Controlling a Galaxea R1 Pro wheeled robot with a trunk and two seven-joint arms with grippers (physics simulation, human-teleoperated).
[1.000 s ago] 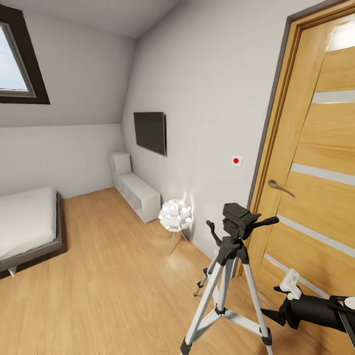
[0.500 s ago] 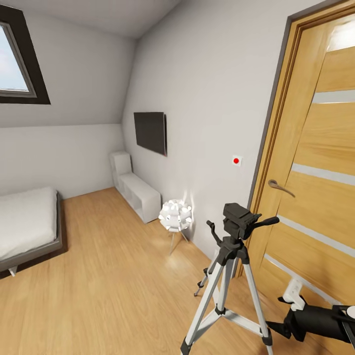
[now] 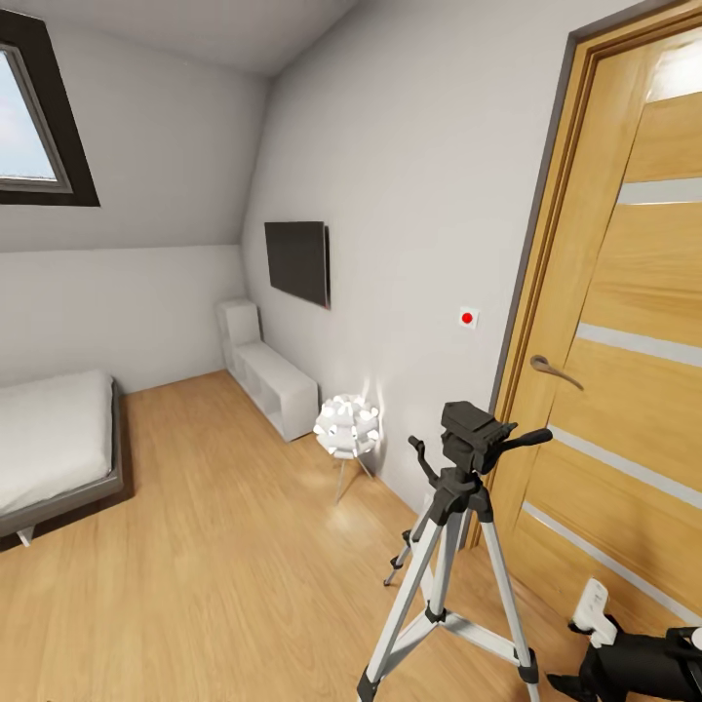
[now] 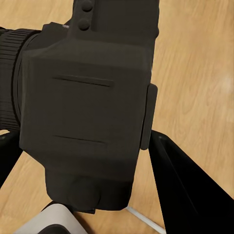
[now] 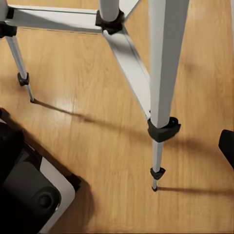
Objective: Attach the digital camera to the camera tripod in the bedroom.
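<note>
Holding the digital camera [image 4: 83,112] in the left gripper [image 4: 80,146]: dark fingers [image 4: 185,190] flanking the matte-black body on two opposite sides, one pressing at a small side tab, jaws closed on the body. Hanging above the wood floor [image 3: 224,546], with the ribbed lens [image 4: 7,78] projecting sideways, clear of the fingers.

Standing upright on the floor, near its edge along the oak door [image 3: 634,390]: the camera tripod [image 3: 458,507], legs spread, black head [image 3: 471,429] bare on top, pan handle pointing toward the door. Camera not yet mounted.

Hovering low beside the tripod's nearest leg: the right gripper [image 3: 570,681]. Showing one dark finger at the frame edge in the right wrist view; opening not determinable.

Handling, as judged:
- Camera: appearing rigid, compact and light enough for one gripper; matte shell likely giving fair friction. Gripping on the flat body faces advisable, as now; avoiding the lens barrel and top buttons, and keeping the underside free for seating on the head.
- Tripod: appearing tall, light and top-heavy once loaded; thin telescopic legs likely skidding or tipping under a sideways push. Lowering the camera straight down advisable; steadying by a leg or the centre column if needed.
</note>
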